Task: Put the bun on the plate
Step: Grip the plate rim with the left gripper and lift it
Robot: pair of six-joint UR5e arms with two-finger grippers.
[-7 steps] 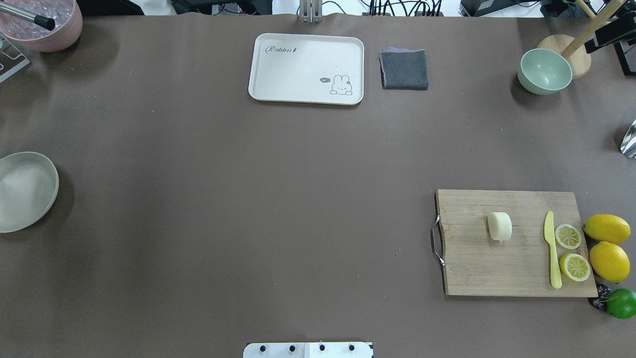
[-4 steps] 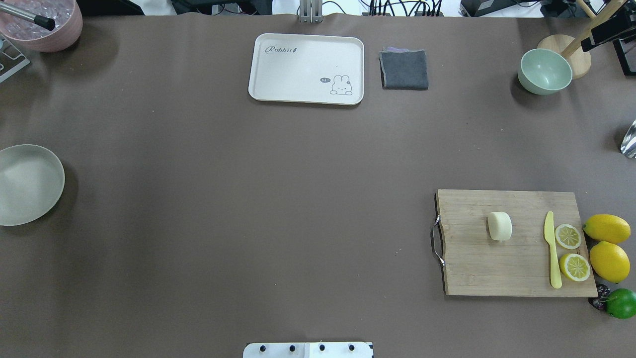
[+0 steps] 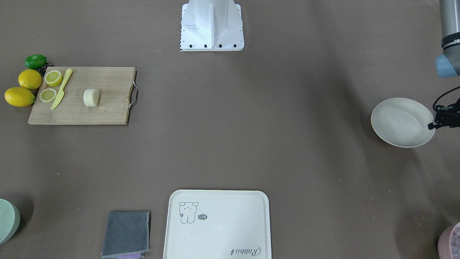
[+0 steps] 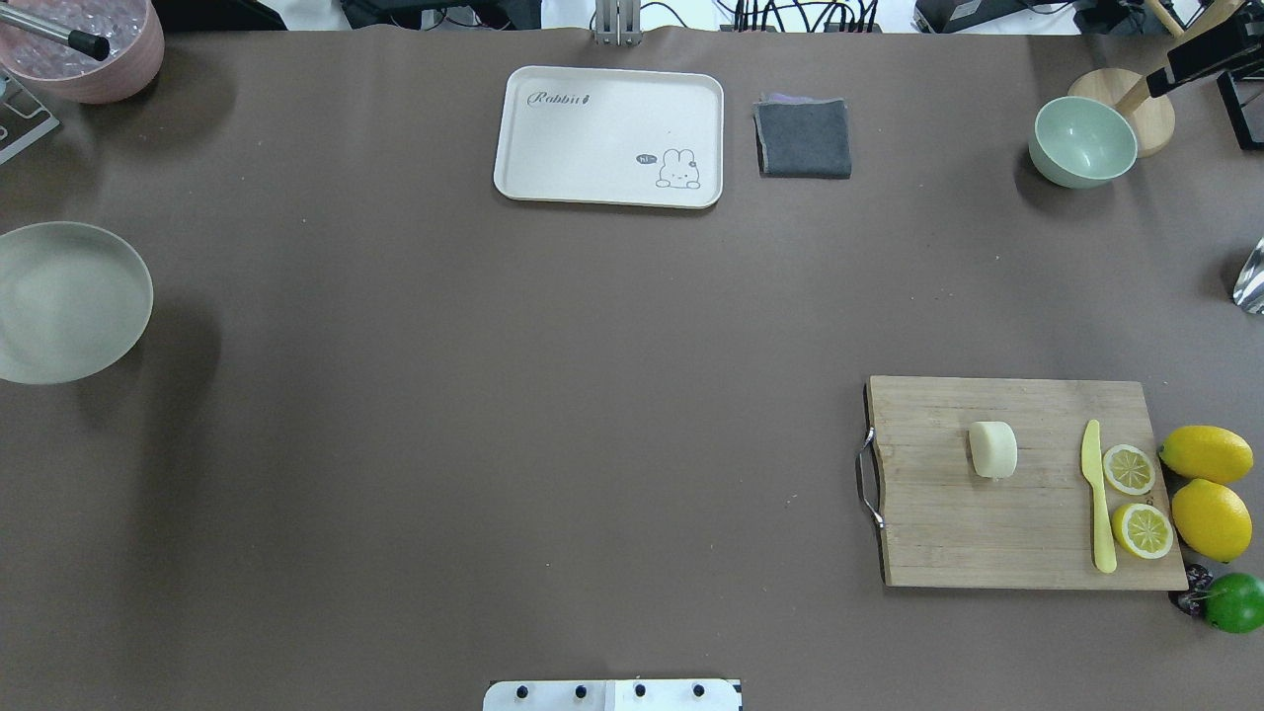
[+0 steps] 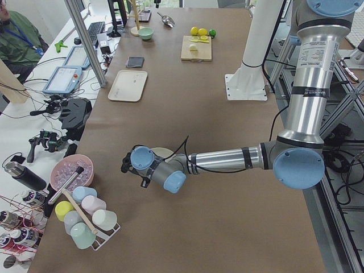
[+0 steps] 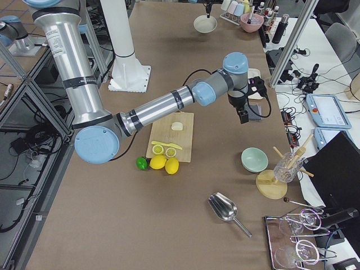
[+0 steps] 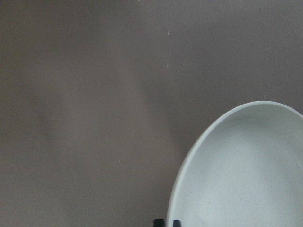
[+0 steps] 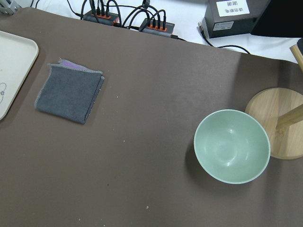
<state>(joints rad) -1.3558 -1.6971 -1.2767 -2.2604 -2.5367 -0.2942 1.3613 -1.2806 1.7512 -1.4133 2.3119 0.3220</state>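
Observation:
The pale cream bun (image 4: 992, 449) lies on a wooden cutting board (image 4: 948, 533) at the right front, also seen in the front view (image 3: 91, 97). The round off-white plate (image 4: 69, 301) is at the table's left edge, raised above its shadow. My left gripper (image 3: 434, 123) is shut on the plate's rim (image 3: 400, 122); its fingertips (image 7: 166, 222) show at the plate's edge (image 7: 246, 175) in the left wrist view. My right gripper (image 6: 244, 115) hangs high over the far right, above the green bowl (image 8: 232, 145), far from the bun. Its fingers are not visible clearly.
A yellow knife (image 4: 1096, 494), two lemon halves (image 4: 1129, 469), whole lemons (image 4: 1207, 454) and a lime (image 4: 1234, 602) sit by the board. A rabbit tray (image 4: 609, 136) and grey cloth (image 4: 804, 137) lie at the far middle. A pink ice bowl (image 4: 89, 49) stands far left.
The plate has risen off the table and travelled away from the robot and slightly toward the table's middle, carried by my left gripper. The bun has not moved.

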